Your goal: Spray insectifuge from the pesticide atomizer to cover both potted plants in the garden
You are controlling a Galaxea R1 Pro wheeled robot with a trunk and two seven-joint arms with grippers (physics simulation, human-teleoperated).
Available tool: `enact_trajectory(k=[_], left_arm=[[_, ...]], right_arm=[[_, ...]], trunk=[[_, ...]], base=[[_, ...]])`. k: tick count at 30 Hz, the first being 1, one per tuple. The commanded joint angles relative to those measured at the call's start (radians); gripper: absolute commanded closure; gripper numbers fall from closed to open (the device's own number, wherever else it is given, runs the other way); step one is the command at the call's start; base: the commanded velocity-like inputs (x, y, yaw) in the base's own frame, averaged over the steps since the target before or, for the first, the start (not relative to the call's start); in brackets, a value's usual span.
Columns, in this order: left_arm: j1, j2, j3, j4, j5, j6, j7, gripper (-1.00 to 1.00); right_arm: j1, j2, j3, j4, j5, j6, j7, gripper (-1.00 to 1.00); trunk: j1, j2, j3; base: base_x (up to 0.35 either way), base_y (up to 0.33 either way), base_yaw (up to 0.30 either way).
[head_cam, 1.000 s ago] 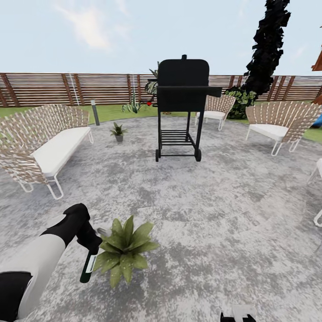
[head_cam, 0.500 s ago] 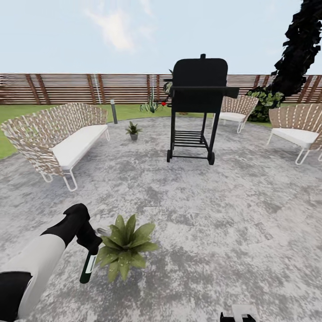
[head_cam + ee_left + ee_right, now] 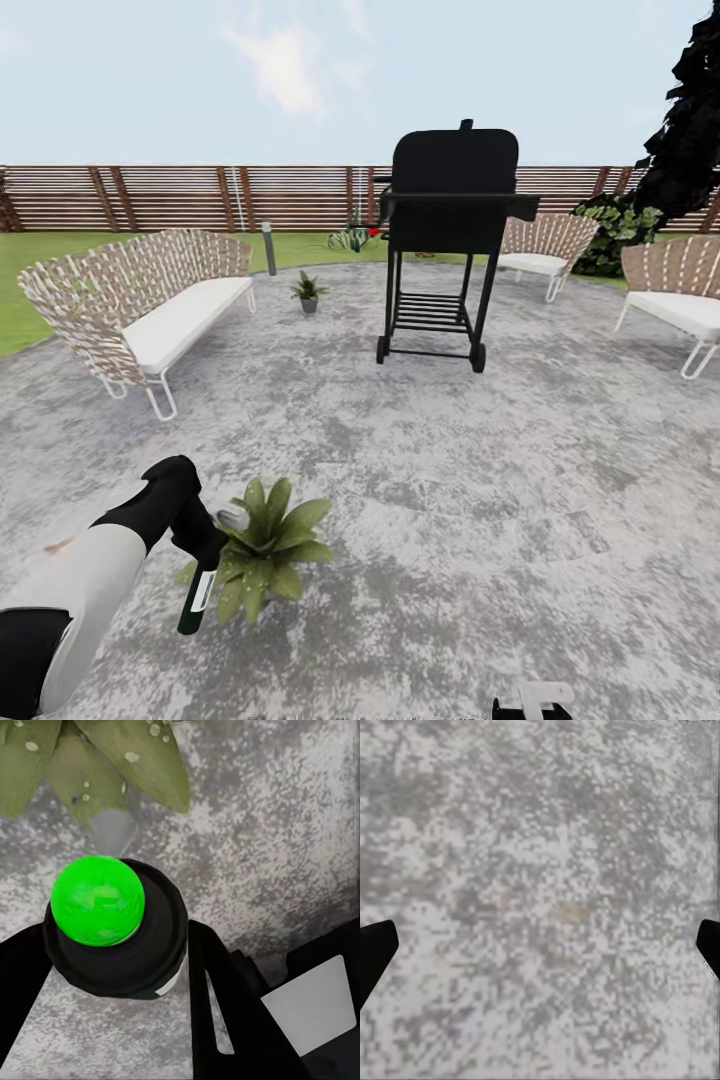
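Note:
My left gripper (image 3: 206,553) is shut on the pesticide atomizer (image 3: 197,601), a slim dark bottle with a white label that hangs down from the fingers. It hangs right beside the broad-leaved potted plant (image 3: 264,555), at the plant's left edge. In the left wrist view the atomizer (image 3: 114,937) sits between the black fingers (image 3: 225,1012) with a bright green round end facing the camera, with speckled leaves (image 3: 112,757) and a grey pot (image 3: 112,831) beyond it. The smaller potted plant (image 3: 308,291) stands far off near the sofa. My right gripper (image 3: 540,949) is open over bare paving.
A black grill (image 3: 450,240) stands mid-patio ahead. A wicker sofa (image 3: 150,300) is at the left, wicker chairs (image 3: 545,250) at the back right and right edge. A bollard lamp (image 3: 268,248), lawn and wooden fence (image 3: 200,197) lie beyond the grey paving (image 3: 480,480).
The whole head view has shifted, so grill and seats sit further right in the picture. The near plant now lies slightly left, closer to the held bottle. Left grip unchanged.

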Motion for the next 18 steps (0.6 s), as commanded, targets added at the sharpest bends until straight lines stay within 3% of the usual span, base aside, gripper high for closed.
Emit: enact_trajectory(k=[1,6,11,18], left_arm=[[-0.001,0.0,-0.004,-0.001,-0.007,0.009,-0.01,1.0],[-0.002,0.002,-0.002,0.0,-0.007,0.009,-0.01,1.0],[-0.002,0.002,0.004,0.0,-0.007,0.01,-0.01,1.0],[0.002,0.006,-0.004,0.012,-0.006,0.007,-0.017,1.0]], right_arm=[[0.0,0.0,0.008,0.0,-0.005,-0.002,-0.004,-1.0],[0.0,0.0,0.008,0.002,-0.005,-0.002,-0.003,-1.0],[0.0,0.0,0.008,0.002,-0.005,-0.002,-0.004,-1.0],[0.0,0.0,0.008,0.002,-0.005,-0.002,-0.003,-1.0]], trunk=[[0.0,0.0,-0.001],[0.0,0.0,-0.001],[0.0,0.0,-0.001],[0.0,0.0,-0.001]], base=[[-0.165,-0.243,0.244],[-0.116,-0.239,0.268],[0.211,-0.183,0.277],[0.198,-0.033,0.211]])
